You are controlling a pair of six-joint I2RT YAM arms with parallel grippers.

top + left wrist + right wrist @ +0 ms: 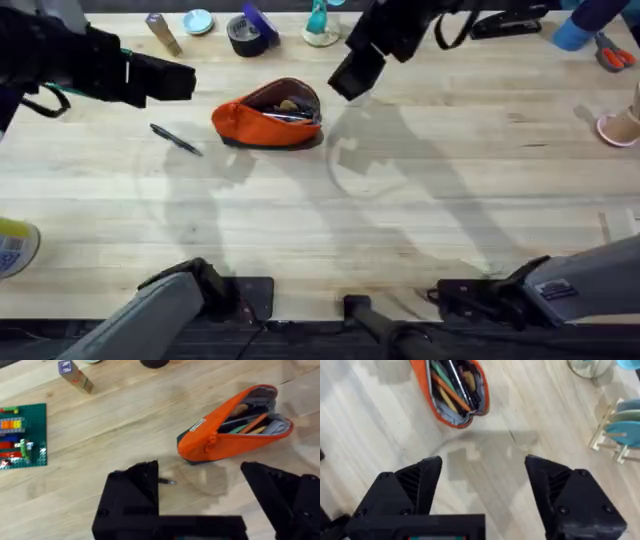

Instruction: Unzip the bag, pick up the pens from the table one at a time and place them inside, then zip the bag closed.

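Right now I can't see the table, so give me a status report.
Left hand open, empty, near pen. Right hand open, empty, beside bag. Bag unzipped, items inside. One pen on table, nothing blocking it.

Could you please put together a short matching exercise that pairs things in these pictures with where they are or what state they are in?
Things:
1. orange soft fabric pencil pouch
2. thin dark stick pen
3. left tool
4. right tool

Places or states:
A. lying on the light wooden plank table, to the left of the pouch in the overhead view
B. unzipped, with pens and pencils showing inside
C. open, above bare table with the pouch's open mouth ahead
D. open, with a pen tip showing beside one finger

Pairs: 1-B, 2-A, 3-D, 4-C
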